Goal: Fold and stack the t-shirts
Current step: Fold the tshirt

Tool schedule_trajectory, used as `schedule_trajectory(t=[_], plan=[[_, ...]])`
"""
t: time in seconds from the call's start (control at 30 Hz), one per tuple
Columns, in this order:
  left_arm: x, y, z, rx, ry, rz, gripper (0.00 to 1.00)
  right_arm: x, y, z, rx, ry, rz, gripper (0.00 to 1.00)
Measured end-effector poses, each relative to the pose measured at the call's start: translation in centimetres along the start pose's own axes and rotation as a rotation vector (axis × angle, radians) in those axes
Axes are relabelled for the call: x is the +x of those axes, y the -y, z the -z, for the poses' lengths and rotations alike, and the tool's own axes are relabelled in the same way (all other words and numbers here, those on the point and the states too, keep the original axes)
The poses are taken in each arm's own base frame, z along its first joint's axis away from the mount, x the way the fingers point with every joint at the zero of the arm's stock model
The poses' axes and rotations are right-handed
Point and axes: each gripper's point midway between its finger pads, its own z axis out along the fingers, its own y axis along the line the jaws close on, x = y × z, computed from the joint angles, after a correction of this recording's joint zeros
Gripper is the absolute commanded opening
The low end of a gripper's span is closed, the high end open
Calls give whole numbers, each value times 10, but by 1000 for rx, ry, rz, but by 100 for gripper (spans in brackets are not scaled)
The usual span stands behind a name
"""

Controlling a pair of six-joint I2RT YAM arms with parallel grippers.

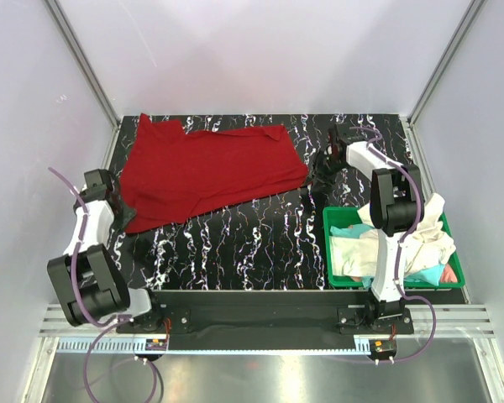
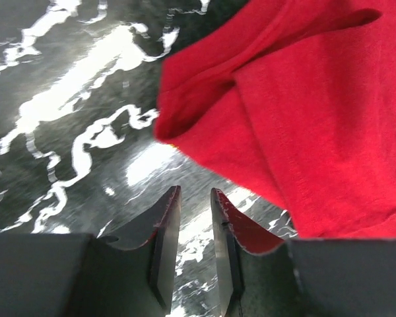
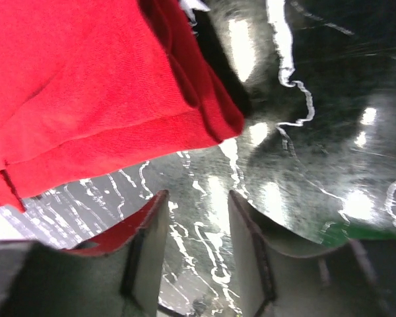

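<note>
Lying beyond left hand [image 2: 195, 191]: red t-shirt [image 2: 303, 119]

Nothing legible in my three views. No print or tag readable on red shirt [image 1: 210, 172]. No label on green bin [image 1: 329, 245]. White veins on table [image 1: 260, 243] are marbling, not writing.
</note>
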Motion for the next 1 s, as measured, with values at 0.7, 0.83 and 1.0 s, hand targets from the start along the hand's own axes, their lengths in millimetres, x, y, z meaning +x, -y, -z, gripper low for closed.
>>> schedule_trajectory(t=[0.7,0.83,1.0], plan=[[18,-29,-53,-147,-179,35,34,-14,-9,-23,-47,11,-76,54],[17,-30,-55,-154,-184,35,33,-20,-8,-25,-25,23,-105,49],[17,-29,-56,-148,-183,37,32,-25,1,-27,19,38,-140,19]])
